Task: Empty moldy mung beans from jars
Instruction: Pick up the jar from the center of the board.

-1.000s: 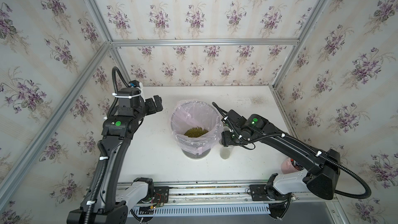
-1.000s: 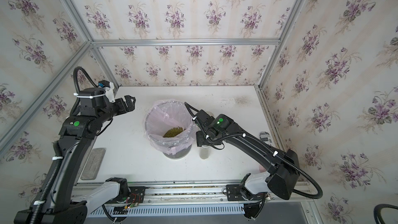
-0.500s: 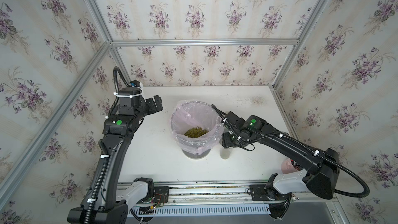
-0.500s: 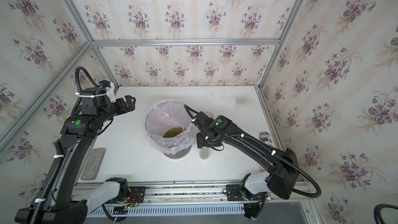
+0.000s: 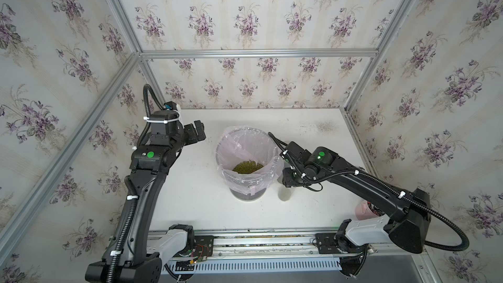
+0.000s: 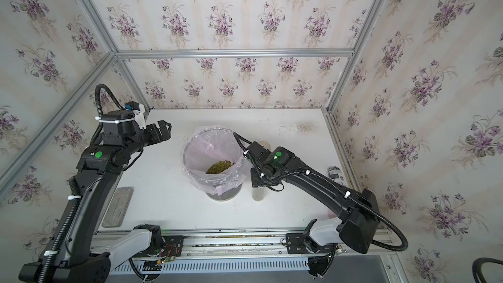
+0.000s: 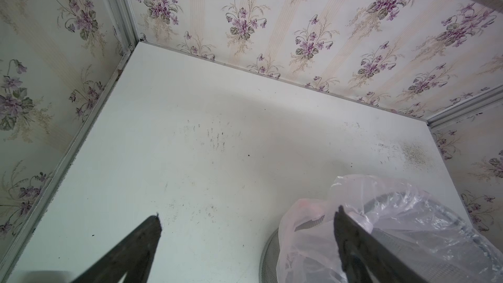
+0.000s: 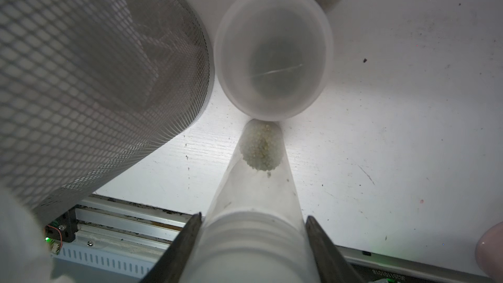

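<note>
**Top views.** A mesh bin [image 5: 246, 186] with a pink liner holds a heap of mung beans [image 5: 247, 166]. A slim jar [image 5: 284, 195] stands upright just beside the bin, under the right gripper [image 5: 288, 180], whose fingertips the wrist hides. The arm covers most of another jar [image 6: 265, 144] next to the bin.

**Left wrist view.** The left gripper [image 7: 248, 213] is wide open and empty, and the frame cuts off the bin.

**Right wrist view.** The jaws lie against both sides of the slim jar's threaded neck. Its mouth is out of frame, and a pale clump of beans [image 8: 260, 148] sits at its bottom. A wide jar [image 8: 273, 53], seemingly empty, stands behind the slim jar, beside the bin; whether they touch is unclear.

**Risk.** A smooth neck gripped this high may slip or swing on lifting, striking the wide jar or spilling beans short of the bin, and clumped beans may stick
</note>
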### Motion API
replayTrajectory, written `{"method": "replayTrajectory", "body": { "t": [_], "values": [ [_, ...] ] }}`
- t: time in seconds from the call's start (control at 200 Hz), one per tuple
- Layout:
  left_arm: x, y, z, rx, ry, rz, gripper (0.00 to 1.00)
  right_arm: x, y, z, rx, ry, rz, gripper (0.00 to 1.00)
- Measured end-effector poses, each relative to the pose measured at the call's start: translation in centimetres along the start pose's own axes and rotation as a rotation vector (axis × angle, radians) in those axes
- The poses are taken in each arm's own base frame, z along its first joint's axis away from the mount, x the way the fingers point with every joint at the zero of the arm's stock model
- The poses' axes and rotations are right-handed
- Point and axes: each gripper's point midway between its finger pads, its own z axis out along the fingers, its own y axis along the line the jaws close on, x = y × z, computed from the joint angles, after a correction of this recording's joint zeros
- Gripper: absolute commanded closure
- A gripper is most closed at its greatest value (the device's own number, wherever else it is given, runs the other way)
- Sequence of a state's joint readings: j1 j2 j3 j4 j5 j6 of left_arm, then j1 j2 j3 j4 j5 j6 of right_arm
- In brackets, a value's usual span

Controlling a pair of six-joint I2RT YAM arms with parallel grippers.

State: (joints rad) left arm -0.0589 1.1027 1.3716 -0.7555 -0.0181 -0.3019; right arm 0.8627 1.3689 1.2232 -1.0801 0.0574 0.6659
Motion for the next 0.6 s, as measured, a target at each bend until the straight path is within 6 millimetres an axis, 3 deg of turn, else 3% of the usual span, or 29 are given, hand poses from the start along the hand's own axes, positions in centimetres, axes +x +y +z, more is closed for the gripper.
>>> {"method": "replayTrajectory", "body": {
  "t": [0.28, 0.6],
  "values": [
    [-0.1, 0.1, 0.0, -0.006, -0.002, 0.0, 0.0, 0.2, -0.4, -0.2, 0.0, -0.004, 0.019, 0.49],
    [-0.2, 0.1, 0.0, -0.007, -0.003, 0.0, 0.0, 0.3, -2.6, -1.0, 0.005, -0.002, 0.087, 0.52]
  ]
}}
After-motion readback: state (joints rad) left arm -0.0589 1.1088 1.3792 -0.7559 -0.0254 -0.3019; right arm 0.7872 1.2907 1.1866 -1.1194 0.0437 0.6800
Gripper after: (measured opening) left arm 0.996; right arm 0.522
